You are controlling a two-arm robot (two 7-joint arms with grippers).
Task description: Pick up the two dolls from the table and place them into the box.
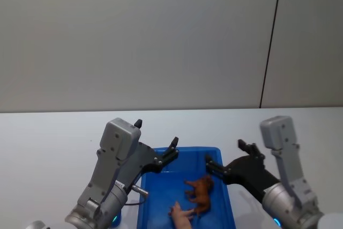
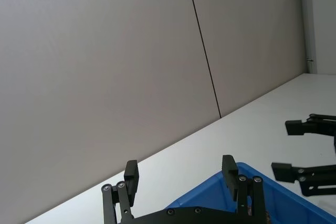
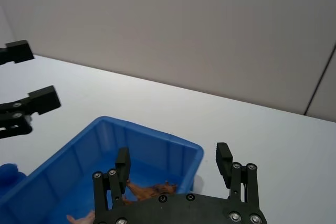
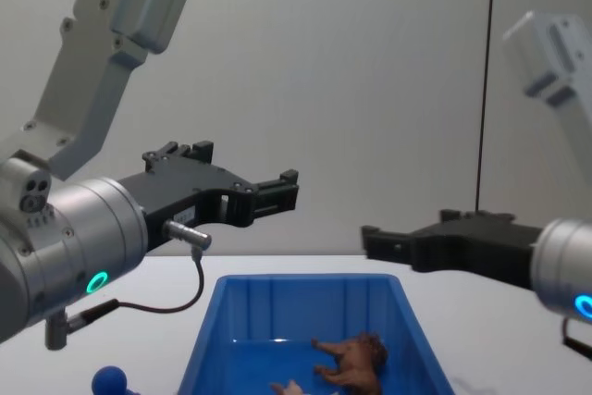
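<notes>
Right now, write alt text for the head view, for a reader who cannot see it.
A bright blue rectangular plastic bin on the plain white table holds a brown plastic lion figurine and a pale pink figurine. The left gripper and right gripper hang open and empty above its far corners.

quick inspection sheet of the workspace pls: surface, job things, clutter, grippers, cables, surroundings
surface: plain white table
job's things: blue box on the table; brown lion lies inside it, with the pink doll beside it, partly cut off at the frame edge
clutter: small blue round thing on the table, left of the box
grippers: left gripper and right gripper raised near the box's far corners, jaws open, empty
cables: thin dark cable loops under the left wrist
surroundings: grey wall with a dark seam
</notes>
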